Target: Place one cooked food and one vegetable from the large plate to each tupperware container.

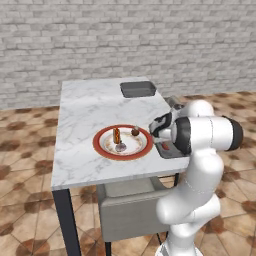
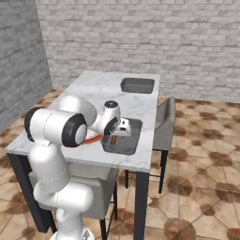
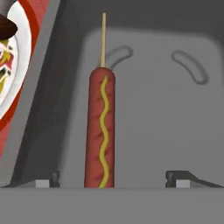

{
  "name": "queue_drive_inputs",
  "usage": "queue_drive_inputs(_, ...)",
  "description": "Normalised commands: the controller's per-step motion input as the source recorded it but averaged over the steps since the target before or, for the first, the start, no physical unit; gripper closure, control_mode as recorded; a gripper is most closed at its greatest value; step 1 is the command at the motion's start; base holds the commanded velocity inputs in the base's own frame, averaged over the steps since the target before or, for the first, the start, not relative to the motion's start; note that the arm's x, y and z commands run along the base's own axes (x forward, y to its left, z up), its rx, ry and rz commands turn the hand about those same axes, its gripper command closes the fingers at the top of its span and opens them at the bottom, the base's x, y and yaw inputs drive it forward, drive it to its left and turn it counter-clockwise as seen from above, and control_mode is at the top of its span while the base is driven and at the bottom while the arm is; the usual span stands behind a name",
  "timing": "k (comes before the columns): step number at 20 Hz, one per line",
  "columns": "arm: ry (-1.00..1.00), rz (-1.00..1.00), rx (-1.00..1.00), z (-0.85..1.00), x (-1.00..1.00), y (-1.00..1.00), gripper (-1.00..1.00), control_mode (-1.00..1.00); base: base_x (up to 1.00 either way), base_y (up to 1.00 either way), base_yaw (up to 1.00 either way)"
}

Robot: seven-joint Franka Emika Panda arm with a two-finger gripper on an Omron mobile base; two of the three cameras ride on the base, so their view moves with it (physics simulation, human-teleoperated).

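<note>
Sausage down in the near tray, and we're spread wide above it!

Our gripper (image 3: 113, 178) stands wide, holding nothing; the skewered sausage (image 3: 102, 135) lies flat inside the near tupperware container (image 2: 132, 140), beside the large plate (image 1: 102, 150). It looks light, rounded, probably slick; we'd pinch mid-body, since that thin stick looks fragile.

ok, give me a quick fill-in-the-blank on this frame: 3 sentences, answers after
1. The sausage on a stick lies inside the near ____ tray.
2. The gripper has its fingers ____, one on each side of the sausage.
3. The second tray sits at the far end of the marble ____.

Answers: grey; open; table
</note>
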Motion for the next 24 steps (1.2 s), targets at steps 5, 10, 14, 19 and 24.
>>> queue_drive_inputs(5,0.00,0.00,0.00,0.85,-0.25,0.00,-1.00,-1.00,0.00,0.00,0.00)
queue_drive_inputs(10,0.00,0.00,0.04,0.78,-0.31,0.43,-1.00,-1.00,0.00,0.00,0.00)
queue_drive_inputs(14,0.00,-0.01,0.04,0.38,-0.01,0.97,-1.00,-1.00,0.00,0.00,0.00)
queue_drive_inputs(19,0.00,-0.09,0.02,0.05,0.00,0.73,-1.00,-1.00,0.00,0.00,0.00)
queue_drive_inputs(24,0.00,-0.14,0.01,0.00,0.29,0.19,-1.00,-1.00,0.00,0.00,0.00)
